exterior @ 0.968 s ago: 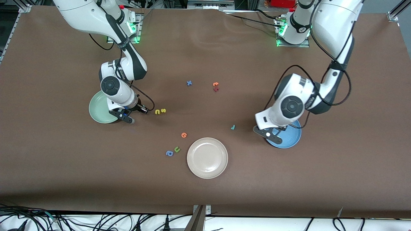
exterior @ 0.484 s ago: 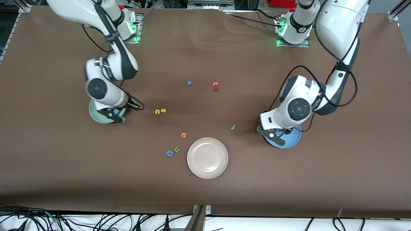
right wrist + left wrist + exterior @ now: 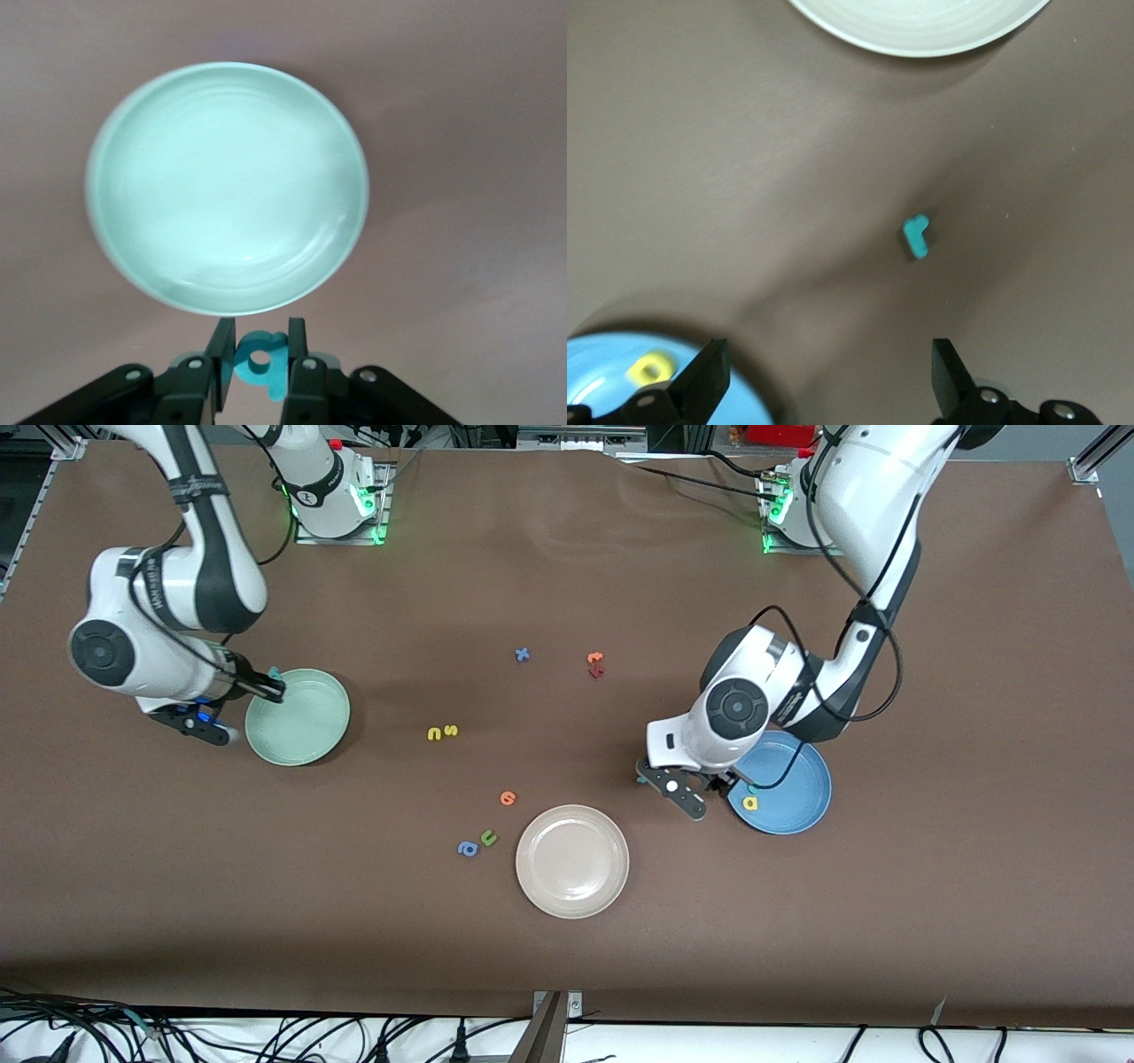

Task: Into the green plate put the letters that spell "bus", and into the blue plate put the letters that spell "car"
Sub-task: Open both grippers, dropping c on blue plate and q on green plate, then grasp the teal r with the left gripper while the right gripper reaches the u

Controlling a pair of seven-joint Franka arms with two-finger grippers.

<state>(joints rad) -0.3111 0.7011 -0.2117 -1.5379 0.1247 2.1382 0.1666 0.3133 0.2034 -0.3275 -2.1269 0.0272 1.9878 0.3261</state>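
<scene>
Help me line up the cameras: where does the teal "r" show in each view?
Front view: teal "r" on the table, partly hidden under the left gripper, beside the blue plate.
Left wrist view: mid-frame, ahead of the open fingers.
Right wrist view: not in it.
Shared landmark: the blue plate.

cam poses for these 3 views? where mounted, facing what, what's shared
Front view: high across the table, facing the bases; both arms show.
Left wrist view: looks down past the open left end effector at the teal "r" and blue plate.
Right wrist view: looks at the green plate; right end effector shut on the teal "b".
Shared: the front view shows both plates too.
</scene>
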